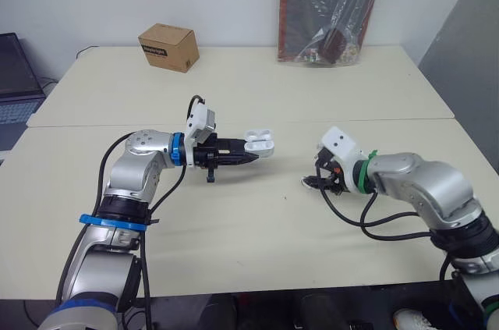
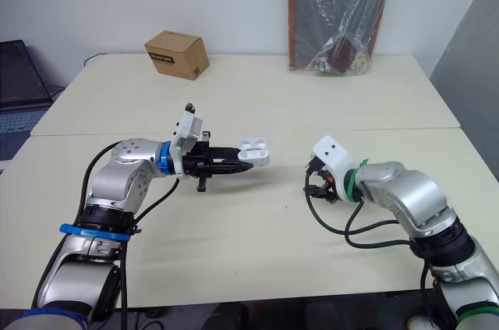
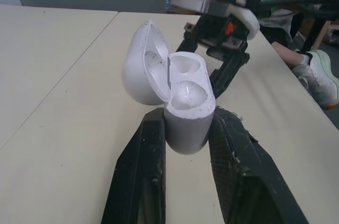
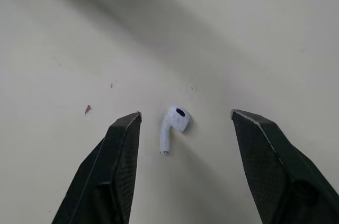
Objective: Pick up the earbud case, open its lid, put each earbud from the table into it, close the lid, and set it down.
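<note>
White earbud case (image 3: 188, 121), lid (image 3: 139, 62) open, pinched by left fingers (image 3: 140, 176), earbud (image 4: 174, 124) between spread right fingers (image 4: 114, 166) in wrist view

You'll see the laptop (image 1: 15, 84) cut off at the frame's left edge. The earbud case (image 3: 185, 102) has its sides hidden behind the fingers (image 3: 140, 176) of the left gripper (image 3: 188, 121).

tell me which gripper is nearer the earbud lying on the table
Right. The right gripper is open just above the earbud, a finger on each side. The left gripper is away across the table, shut on the open earbud case.
</note>
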Controlling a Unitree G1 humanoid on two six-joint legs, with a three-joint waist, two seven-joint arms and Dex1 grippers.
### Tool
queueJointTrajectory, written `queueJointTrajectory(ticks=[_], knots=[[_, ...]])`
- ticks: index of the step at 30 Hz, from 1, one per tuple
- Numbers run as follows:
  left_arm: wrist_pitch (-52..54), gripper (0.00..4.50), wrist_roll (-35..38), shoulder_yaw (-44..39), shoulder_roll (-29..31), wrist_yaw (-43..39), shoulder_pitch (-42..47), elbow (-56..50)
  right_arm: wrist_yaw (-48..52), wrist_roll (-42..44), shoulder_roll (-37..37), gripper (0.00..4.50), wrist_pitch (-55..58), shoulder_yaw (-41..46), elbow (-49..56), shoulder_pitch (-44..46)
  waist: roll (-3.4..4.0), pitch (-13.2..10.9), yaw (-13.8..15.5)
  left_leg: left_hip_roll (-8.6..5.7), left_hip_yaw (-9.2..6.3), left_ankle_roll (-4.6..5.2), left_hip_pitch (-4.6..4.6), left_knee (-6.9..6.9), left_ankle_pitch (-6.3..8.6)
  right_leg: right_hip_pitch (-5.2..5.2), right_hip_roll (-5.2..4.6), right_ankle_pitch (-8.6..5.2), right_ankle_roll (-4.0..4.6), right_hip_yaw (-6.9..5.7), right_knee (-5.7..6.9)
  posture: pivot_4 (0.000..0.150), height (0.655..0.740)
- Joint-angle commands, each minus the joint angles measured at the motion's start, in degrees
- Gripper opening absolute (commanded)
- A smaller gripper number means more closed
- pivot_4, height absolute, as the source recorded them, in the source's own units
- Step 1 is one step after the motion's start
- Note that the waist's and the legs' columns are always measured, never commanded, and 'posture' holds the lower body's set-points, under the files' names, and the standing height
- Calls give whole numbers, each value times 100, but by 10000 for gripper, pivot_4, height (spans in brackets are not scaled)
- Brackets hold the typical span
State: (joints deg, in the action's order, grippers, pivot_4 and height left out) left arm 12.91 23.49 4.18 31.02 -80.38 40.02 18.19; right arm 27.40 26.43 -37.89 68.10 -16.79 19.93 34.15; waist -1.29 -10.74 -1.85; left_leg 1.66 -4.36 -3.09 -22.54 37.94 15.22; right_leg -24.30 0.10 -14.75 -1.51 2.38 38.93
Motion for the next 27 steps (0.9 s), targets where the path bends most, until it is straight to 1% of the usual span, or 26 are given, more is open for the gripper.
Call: queueJointTrajectory(ticks=[1, 9, 16, 27], knots=[[-51, 7753, 86, -161, 56, 21, -8, -268, -149, -149, 158, 27937, -89, 201, 145, -64, 0, 0, -1, 0, 0, 0, 1, 0, 0, 0, 0, 0, 0, 0, 1, 1500, 7400], [-35, 7753, 87, -148, 90, -10, -20, -317, -375, -484, 572, 27937, -267, 188, -118, -250, 0, 0, -3, 0, 0, 0, 3, 1, 0, 1, 1, -1, -1, 1, 2, 1500, 7400], [-67, 7753, 74, -144, 134, -65, -24, -303, -370, -582, 668, 27937, -217, 178, 24, -446, 0, 0, -3, 0, 0, 0, 2, 0, 0, 1, 1, 0, 0, 1, 2, 1500, 7400], [-115, 7753, 74, -135, 138, -74, -48, -282, -377, -718, 873, 27937, -208, 80, -20, -476, 0, 0, -3, 0, 0, 0, 3, 0, 0, 1, 2, 0, -1, 1, 2, 1500, 7400]])
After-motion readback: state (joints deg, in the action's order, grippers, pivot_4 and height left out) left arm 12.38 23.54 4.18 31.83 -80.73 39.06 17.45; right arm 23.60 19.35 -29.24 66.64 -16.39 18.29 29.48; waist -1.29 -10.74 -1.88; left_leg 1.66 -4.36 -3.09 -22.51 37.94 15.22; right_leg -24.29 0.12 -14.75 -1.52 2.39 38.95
